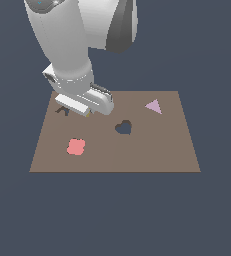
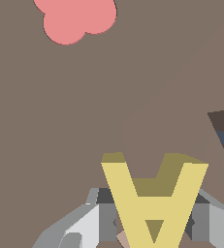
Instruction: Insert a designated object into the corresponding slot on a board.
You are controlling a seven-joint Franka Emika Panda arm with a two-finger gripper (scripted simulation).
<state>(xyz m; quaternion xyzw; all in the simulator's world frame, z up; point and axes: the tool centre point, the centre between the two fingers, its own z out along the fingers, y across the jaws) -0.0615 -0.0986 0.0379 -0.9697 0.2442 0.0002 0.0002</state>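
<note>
The gripper (image 2: 152, 227) holds the yellow A block (image 2: 154, 203) tight, low over the board (image 1: 152, 150). The A-shaped slot (image 1: 62, 110) probably sits at the block's nine o'clock in the exterior view, mostly hidden. If the block is turned wrong, it could jam.

So the whole setup sits on a flat brown board (image 1: 152, 150). Using the dark heart-shaped hole (image 1: 123, 127) as the landmark: pink triangle (image 1: 154, 106) lies up toward the exterior view's right of it, red clover piece (image 1: 76, 147) down toward the left.
</note>
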